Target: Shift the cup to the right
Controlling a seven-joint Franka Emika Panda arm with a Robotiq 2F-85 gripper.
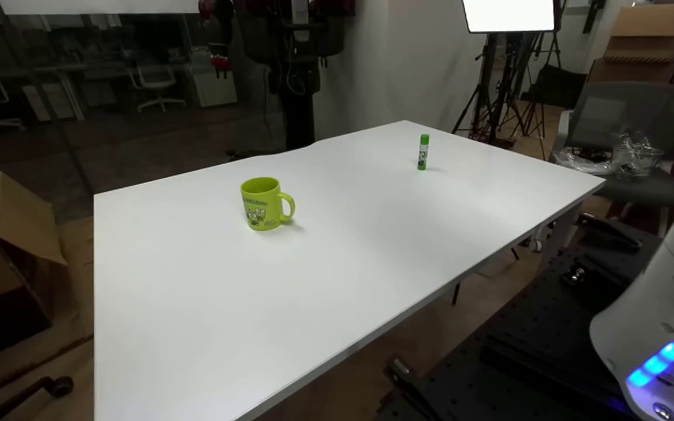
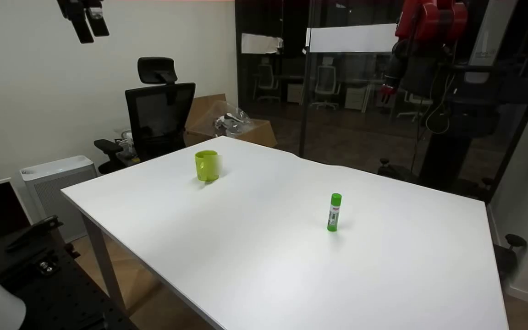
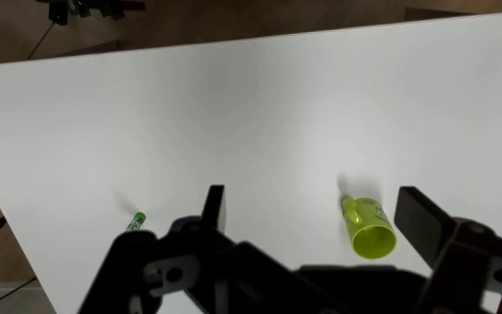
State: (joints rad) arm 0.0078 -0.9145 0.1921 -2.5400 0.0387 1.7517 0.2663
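The cup (image 1: 261, 204), a small lime mug with printed figures and a loop handle, stands upright on the white table (image 1: 337, 245). In an exterior view (image 2: 202, 169) it stands near the table's far left corner, and a pale blurred patch covers part of it. In the wrist view the cup (image 3: 366, 216) shows its open mouth, nearer the right finger. My gripper (image 3: 312, 189) is open and empty, with its fingers wide apart. In an exterior view the gripper (image 2: 93, 37) hangs high above the table at the upper left, well apart from the cup.
A slim green and white upright stick (image 1: 423, 153) stands on the table; it also shows in an exterior view (image 2: 334, 213) and partly behind the gripper in the wrist view (image 3: 136, 221). A black chair (image 2: 161, 114) and a cardboard box (image 2: 257, 133) stand beyond the table.
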